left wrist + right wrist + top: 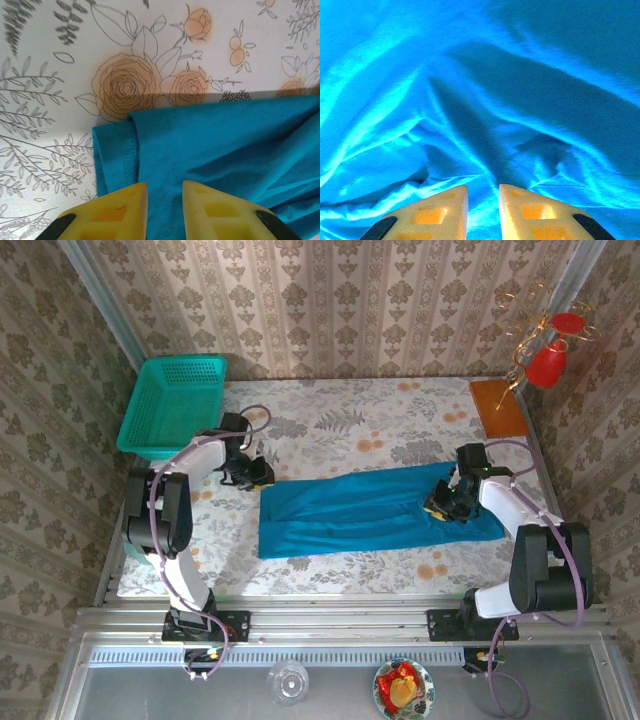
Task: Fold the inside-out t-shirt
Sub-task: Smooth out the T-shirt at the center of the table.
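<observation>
1. Top view: one teal t-shirt (360,510) lies in a long band across the floral table (330,425). One green basket (170,405) sits at the far-left corner, with patterned wallpaper all round.
2. Left wrist: the left pincer (164,186) is narrowly apart over the t-shirt's stitched edge.
3. Right wrist: the right pincer (483,187) is narrowly apart over rumpled t-shirt cloth.

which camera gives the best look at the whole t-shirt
The top external view: the whole t-shirt lies there as a long folded strip across the table. The left wrist view gives one stitched hem corner close up; the right wrist view gives wrinkled teal cloth at close range.
</observation>
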You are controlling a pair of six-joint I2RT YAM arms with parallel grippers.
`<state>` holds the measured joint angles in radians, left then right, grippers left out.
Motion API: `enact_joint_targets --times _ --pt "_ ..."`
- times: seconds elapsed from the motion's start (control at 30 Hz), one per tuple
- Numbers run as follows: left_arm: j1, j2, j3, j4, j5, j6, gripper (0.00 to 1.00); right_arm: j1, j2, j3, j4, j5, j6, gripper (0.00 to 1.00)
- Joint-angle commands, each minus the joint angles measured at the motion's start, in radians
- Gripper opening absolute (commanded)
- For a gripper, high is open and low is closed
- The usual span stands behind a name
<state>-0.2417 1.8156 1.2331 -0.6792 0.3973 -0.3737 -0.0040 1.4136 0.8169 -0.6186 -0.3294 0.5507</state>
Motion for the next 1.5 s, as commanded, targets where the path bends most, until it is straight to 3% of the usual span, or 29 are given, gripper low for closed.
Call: enact_joint_targets --times 0.0,0.43,0.6,0.8,1.1,1.47 --pt "-0.005 0.039 -0.023 0.016 0.033 -0.013 0.26 0.046 -0.042 0.022 -0.02 -0.062 0.017 0.25" --pt "-0.009 0.086 -0.016 0.038 0.009 -0.017 0.25 0.21 0.074 0.02 0.042 -0.048 0.077 0.27" --pt "-0.011 0.064 -0.029 0.079 0.051 -0.042 0.14 0.234 0.134 0.008 0.076 -0.047 0.092 0.27" --pt "-0.005 0.022 -0.018 0.059 0.026 -0.044 0.0 0.236 0.173 -0.012 0.135 -0.038 0.1 0.26" --pt "0.036 -0.005 0.019 0.01 -0.037 -0.03 0.0 0.236 0.193 -0.037 0.128 0.036 0.118 0.26" --pt "0.061 0.14 0.147 -0.017 -0.072 -0.01 0.0 0.235 0.193 -0.061 0.135 0.043 0.117 0.26"
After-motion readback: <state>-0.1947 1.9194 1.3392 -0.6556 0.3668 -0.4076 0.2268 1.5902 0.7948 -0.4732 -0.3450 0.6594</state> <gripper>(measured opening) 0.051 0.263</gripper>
